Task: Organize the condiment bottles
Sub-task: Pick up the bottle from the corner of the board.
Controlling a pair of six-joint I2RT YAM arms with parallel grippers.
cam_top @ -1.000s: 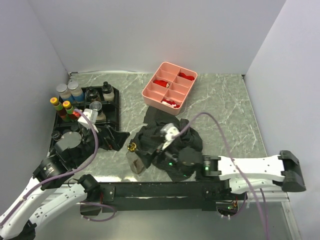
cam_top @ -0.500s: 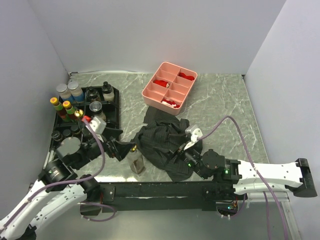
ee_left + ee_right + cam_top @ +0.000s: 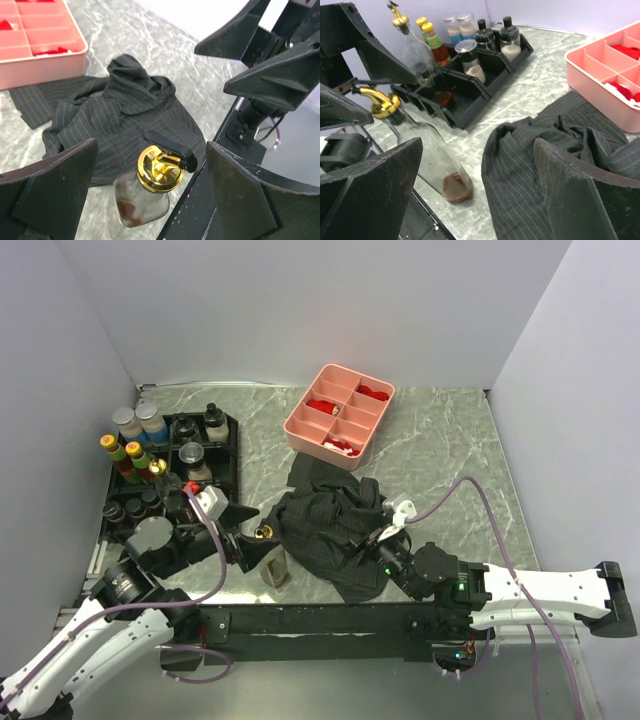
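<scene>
**Top view:** The left tool stands spread on either side of the neck of a gold-spouted bottle. The bottle stands just left of a crumpled dark cloth, near the front edge of the bench. The right tool, also spread and empty, hangs over the near right part of the cloth. Farther left of the cloth, a black tray holds the other bottles. Behind the cloth sits a pink tray with red pieces.

**Left wrist:** The fingers flank the bottle's spout with a gap on each side and touch neither side. The cloth lies just behind the bottle, with the pink tray beyond it. The right tool's dark fingers loom past the cloth's right side.

**Right wrist:** The fingers are wide apart with nothing between them and the cloth below. Left of the cloth the bottle stands upright, with brown dregs at its base and the left tool's fingers on either side of its neck. The black tray and its upright bottles stand just behind it.
</scene>
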